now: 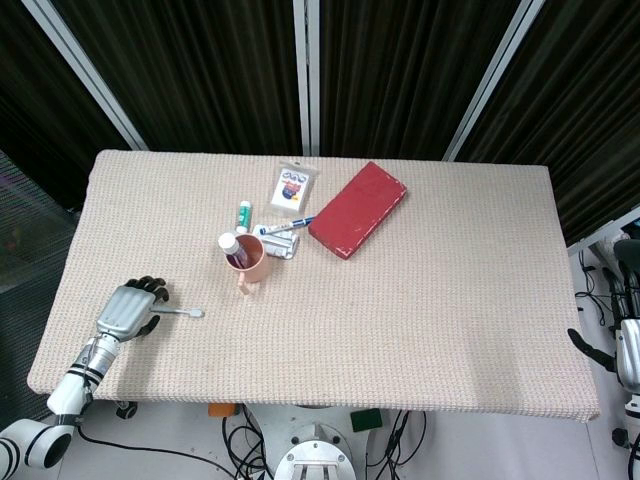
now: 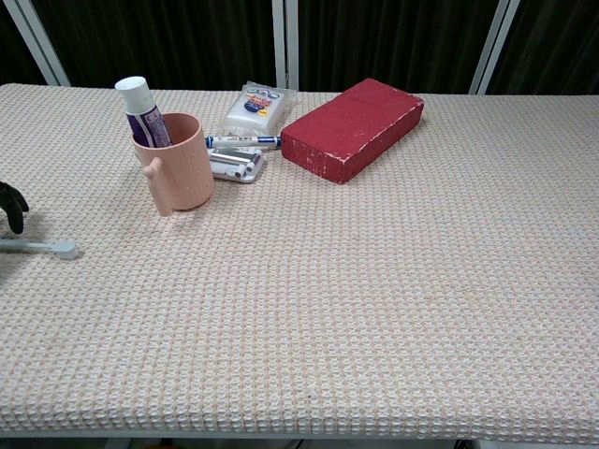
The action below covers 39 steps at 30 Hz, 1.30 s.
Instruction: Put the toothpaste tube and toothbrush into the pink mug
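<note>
The pink mug (image 1: 250,262) (image 2: 178,173) stands upright left of the table's middle, with the toothpaste tube (image 1: 231,244) (image 2: 140,108) upright inside it, white cap up. The toothbrush (image 1: 185,313) (image 2: 42,247) lies flat on the mat near the front left, its head pointing toward the mug. My left hand (image 1: 130,310) (image 2: 11,201) sits low over the toothbrush's handle end and hides it; the fingers are bent and do not visibly grip it. My right hand (image 1: 588,348) hangs off the table's right edge, mostly cut off.
A red brick (image 1: 357,209) (image 2: 353,126) lies behind and to the right of the mug. A white packet (image 1: 293,187), a blue pen (image 1: 290,226), a small green-capped tube (image 1: 243,214) and a silver pack (image 1: 282,246) cluster right behind the mug.
</note>
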Each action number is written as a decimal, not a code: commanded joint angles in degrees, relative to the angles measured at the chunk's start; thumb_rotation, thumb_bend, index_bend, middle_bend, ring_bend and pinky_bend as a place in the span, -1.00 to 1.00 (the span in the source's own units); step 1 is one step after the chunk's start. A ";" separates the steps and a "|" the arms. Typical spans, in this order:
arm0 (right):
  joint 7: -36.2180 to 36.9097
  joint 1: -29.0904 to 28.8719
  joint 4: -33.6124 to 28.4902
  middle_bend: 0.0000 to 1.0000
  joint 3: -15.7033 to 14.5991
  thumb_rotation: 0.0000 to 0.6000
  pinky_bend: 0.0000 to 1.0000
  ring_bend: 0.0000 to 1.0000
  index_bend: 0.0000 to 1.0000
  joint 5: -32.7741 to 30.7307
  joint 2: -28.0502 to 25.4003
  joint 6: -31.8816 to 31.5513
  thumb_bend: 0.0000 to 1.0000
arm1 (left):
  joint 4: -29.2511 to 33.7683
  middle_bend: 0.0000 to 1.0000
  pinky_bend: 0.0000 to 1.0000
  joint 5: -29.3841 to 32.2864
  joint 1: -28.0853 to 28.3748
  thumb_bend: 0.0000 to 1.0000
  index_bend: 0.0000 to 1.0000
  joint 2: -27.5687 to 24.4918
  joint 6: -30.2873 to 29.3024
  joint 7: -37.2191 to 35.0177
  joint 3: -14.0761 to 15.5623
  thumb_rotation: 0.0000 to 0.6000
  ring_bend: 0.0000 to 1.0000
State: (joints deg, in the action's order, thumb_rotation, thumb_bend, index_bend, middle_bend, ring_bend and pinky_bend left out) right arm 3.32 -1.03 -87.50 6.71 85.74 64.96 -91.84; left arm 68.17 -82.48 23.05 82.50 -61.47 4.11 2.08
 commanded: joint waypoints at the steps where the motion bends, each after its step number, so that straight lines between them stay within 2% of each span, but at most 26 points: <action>1: 0.12 -0.01 -0.11 -1.00 0.08 1.00 -1.00 -1.00 -1.00 -0.23 -0.11 0.13 -0.32 | -0.58 -0.55 -0.42 -0.05 -0.14 -0.29 -0.14 0.39 0.15 -0.37 0.09 1.00 -0.64; 13: 0.11 0.12 -0.36 -1.00 -0.01 1.00 -1.00 -1.00 -1.00 -0.33 -0.28 0.24 -0.32 | -3.84 -0.50 -0.41 -0.96 -0.34 -0.24 -0.03 1.92 -0.92 -2.36 -0.36 1.00 -0.63; 31: -0.66 -0.01 -0.78 -1.00 -0.02 1.00 -1.00 -1.00 -1.00 -0.26 -0.24 0.41 -0.31 | -6.22 -0.50 -0.42 -1.35 -0.53 -0.24 -0.04 2.85 -0.15 -3.12 0.00 1.00 -0.63; 39: -0.88 -0.07 -0.94 -1.00 -0.01 1.00 -1.00 -1.00 -1.00 -0.25 -0.18 0.46 -0.31 | -6.60 -0.49 -0.41 -1.73 -0.62 -0.24 0.07 3.25 -1.33 -3.65 -0.51 1.00 -0.62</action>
State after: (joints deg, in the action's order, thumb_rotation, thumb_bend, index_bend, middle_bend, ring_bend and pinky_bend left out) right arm 2.45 -1.10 -88.43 6.69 85.48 64.79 -91.37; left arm 61.53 -84.15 22.44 85.76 -62.67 0.58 1.65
